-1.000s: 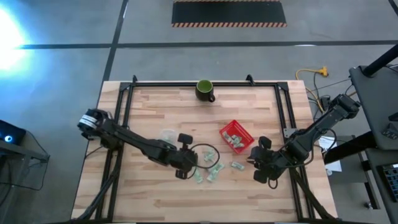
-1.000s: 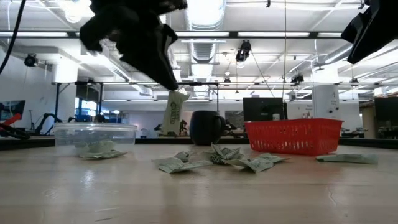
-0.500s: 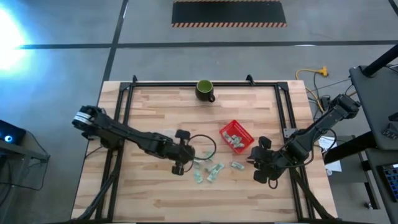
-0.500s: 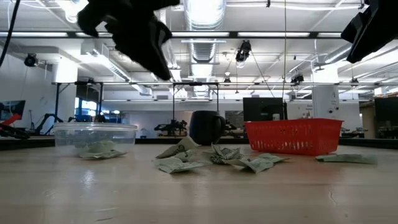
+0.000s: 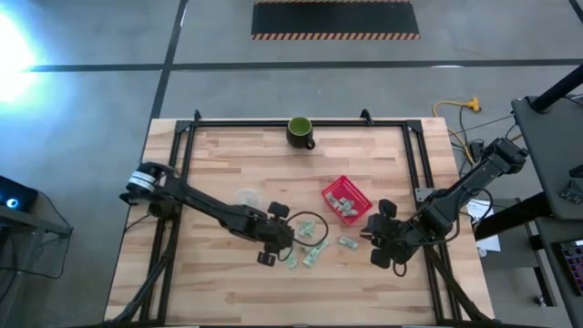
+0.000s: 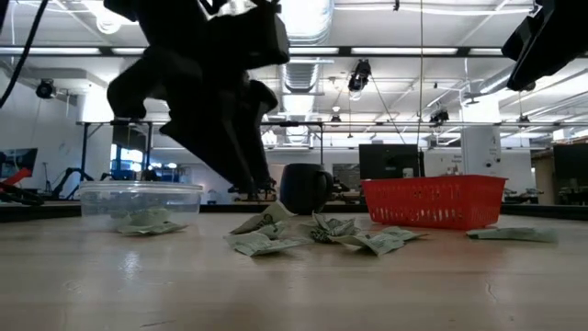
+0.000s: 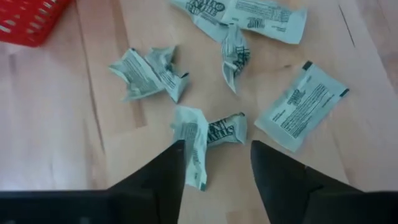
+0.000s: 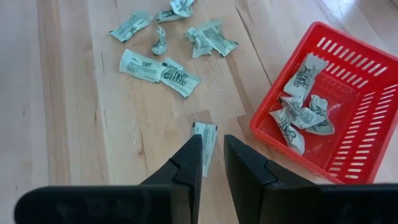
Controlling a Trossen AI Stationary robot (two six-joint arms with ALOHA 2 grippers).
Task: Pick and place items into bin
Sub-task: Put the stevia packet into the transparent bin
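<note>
The left gripper (image 7: pixel 214 165), empty again after dropping its packet, is lowering with jaws wide over another packet (image 7: pixel 194 140) mid-table. The right gripper (image 8: pixel 212 163) is waiting, jaws narrow and empty, near the red basket (image 8: pixel 367 134).

Looking straight down from overhead, taking in the whole table (image 5: pixel 364 282) around the red bin (image 5: pixel 345 199). Sitting at tabletop level, facing across toward the bin (image 6: pixel 433 201) and the room behind. Riding close above the wood on each wrist, peering past dark fingers, both catching the bin (image 7: pixel 28 20) (image 8: pixel 348 106) and packets (image 7: pixel 301 106) (image 8: pixel 159 66) beside it.
</note>
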